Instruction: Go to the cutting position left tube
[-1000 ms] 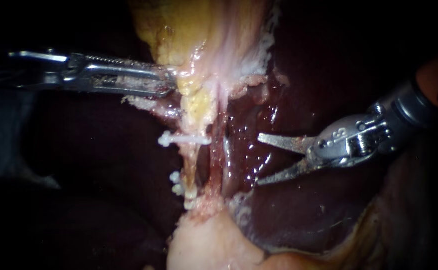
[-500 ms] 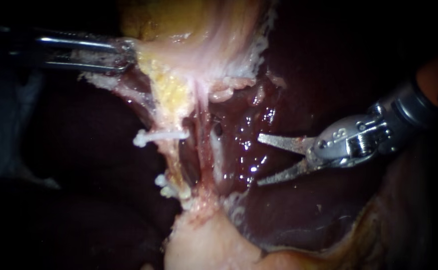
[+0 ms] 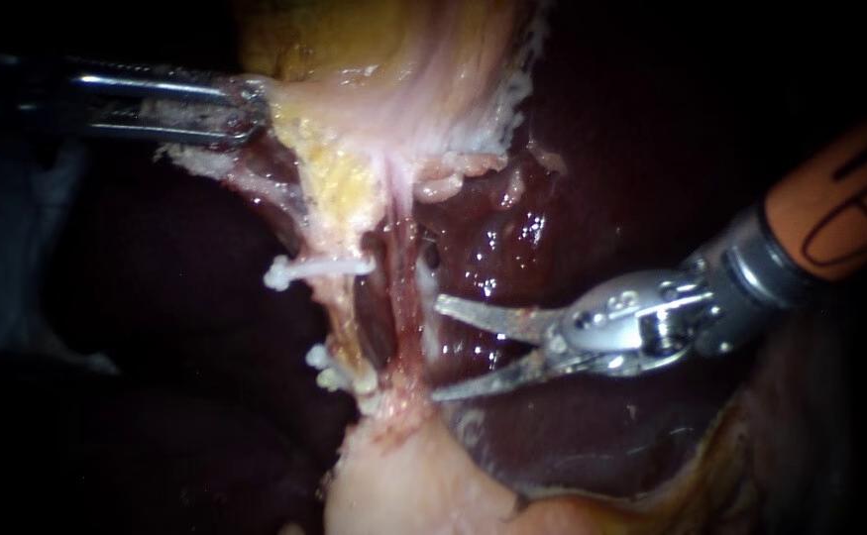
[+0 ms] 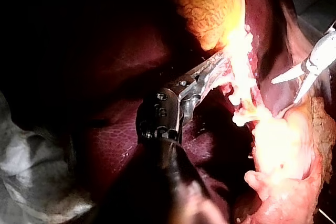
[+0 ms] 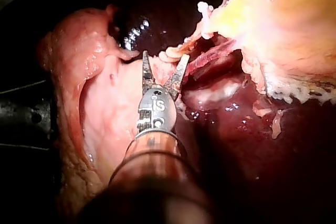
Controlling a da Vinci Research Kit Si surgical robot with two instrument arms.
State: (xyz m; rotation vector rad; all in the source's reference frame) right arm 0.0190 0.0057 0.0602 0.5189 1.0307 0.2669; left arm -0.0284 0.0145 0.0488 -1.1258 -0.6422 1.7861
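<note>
Grips the pale tissue edge (image 3: 279,119) below the gallbladder (image 3: 393,59) with the left instrument (image 3: 253,109), jaws clamped on it from both sides and drawing it taut toward the view's left. Places the left tube (image 3: 346,322) as the yellowish, fatty strand running down from that tissue, crossed by one white clip (image 3: 319,267) above and a cluster of clips (image 3: 339,372) below. Leaves a bare stretch between them, which is probably the place to cut.

Holds the right instrument (image 3: 437,349) in from the right over the wet liver (image 3: 512,238). Blades spread wide, nothing between them. Tips just beside a second, pinker strand (image 3: 405,327) and short of the left tube.

By the look of it: soft, thin, slick with fluid, and kept straight only by the left instrument's pull. Likely to roll off a blade, or tear if shoved sideways. Better not grasped at all — take it between the open blades across the bare stretch, square to its run, clear of both sets of clips and of the pinker strand. Cannot tell from either wrist view how much room lies behind it.
</note>
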